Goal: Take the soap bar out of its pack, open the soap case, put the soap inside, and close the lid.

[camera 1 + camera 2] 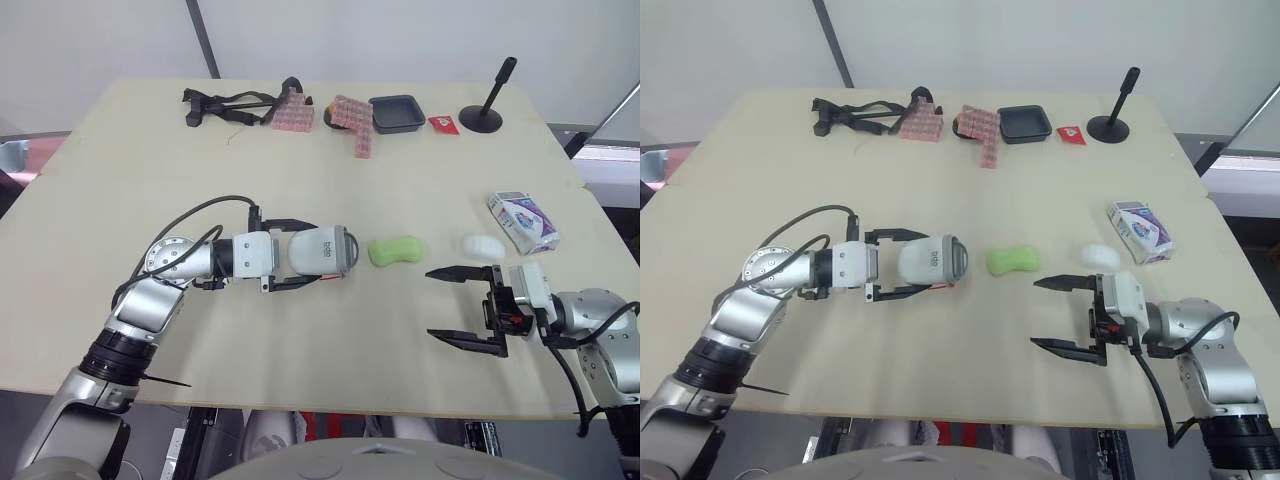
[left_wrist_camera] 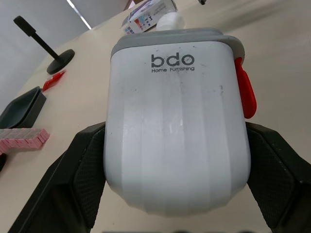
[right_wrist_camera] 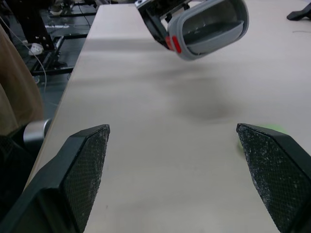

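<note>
My left gripper (image 1: pixel 296 253) is shut on the white soap case (image 1: pixel 325 250), which has a grey lid (image 2: pixel 170 36), a red latch (image 2: pixel 245 92) and "bdo" printed on it. The case lies sideways in the fingers (image 2: pixel 73 179), lid closed, held a little above the table. Just to its right a green bone-shaped soap bar (image 1: pixel 395 250) lies on the table. Further right sit a white lump (image 1: pixel 483 245) and the printed soap pack (image 1: pixel 523 220). My right gripper (image 1: pixel 431 302) stands open near the front right, empty, pointing toward the case (image 3: pixel 209 26).
Along the far edge lie a black strap (image 1: pixel 230 105), pink blocks (image 1: pixel 355 122), a black tray (image 1: pixel 397 113), a small red packet (image 1: pixel 444 124) and a black stand (image 1: pixel 485 110). The wooden table (image 1: pixel 120 180) has bare room on the left and in the middle.
</note>
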`<state>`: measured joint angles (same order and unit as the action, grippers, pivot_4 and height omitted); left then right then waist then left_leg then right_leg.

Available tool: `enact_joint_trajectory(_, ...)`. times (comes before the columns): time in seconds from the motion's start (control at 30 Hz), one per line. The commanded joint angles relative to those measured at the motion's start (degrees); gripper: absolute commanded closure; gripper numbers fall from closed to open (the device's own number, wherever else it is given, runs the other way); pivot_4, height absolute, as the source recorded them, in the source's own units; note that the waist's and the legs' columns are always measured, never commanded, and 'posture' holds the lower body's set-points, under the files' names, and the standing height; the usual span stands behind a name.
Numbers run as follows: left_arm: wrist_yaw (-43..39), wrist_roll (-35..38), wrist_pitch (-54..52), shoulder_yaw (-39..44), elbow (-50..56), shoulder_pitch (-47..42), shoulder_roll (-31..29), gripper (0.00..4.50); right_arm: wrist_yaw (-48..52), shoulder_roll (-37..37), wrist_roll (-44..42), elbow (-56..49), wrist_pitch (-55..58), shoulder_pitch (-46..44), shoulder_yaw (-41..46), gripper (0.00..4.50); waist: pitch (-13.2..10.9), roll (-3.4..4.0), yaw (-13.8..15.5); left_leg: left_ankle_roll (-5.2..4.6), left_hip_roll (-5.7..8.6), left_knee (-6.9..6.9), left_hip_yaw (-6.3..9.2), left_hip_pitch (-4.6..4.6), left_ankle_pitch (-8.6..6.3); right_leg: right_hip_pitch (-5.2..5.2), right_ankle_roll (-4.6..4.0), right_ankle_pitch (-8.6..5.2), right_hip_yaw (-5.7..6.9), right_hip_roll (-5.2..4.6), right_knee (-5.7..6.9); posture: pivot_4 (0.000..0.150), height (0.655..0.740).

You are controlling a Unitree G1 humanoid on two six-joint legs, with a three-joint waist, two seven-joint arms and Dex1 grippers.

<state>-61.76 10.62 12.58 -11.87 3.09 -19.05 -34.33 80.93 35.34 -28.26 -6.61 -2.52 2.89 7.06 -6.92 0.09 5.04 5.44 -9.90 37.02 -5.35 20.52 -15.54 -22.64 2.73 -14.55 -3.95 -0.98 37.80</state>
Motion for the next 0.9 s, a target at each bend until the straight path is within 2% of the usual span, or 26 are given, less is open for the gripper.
enact_joint_trajectory(0.03, -1.9, 1.5, -2.4, 1.3, -0.1, -1.6, -1.9, 1.03, 0.0, 0.1, -0.4, -0.2, -2.0, 0.3, -0.2, 0.01, 0.0, 0.0, -0.3, 0.0, 0.0, -0.01, 0.0, 0.0, 0.0, 0.01, 0.0, 0.0, 0.0, 0.01, -0.01, 0.15, 0.74)
enact_joint_trajectory(0.4, -7.6, -3.8, -12.4, -2.3, -3.5, -7.7, -7.3, 1.03, -2.1, 0.4, -0.4, 0.2, -2.4, -0.4, -1.8, 0.01, 0.0, 0.0, -0.4, -0.01, 0.08, -0.05, 0.02, -0.01, 0.01, 0.05, 0.0, 0.0, 0.04, 0.07, -0.09, 0.15, 0.74)
enact_joint_trajectory(0.9, -9.5, -12.6, -17.1, -8.3, -5.5, -15.9, -7.1, 1.03, -3.7, 0.6, -0.5, -0.8, -2.0, 0.1, -3.0, 0.01, 0.0, 0.0, -0.2, -0.01, 0.1, -0.09, 0.05, 0.0, 0.01, 0.14, 0.01, 0.0, 0.08, 0.08, -0.15, 0.15, 0.74)
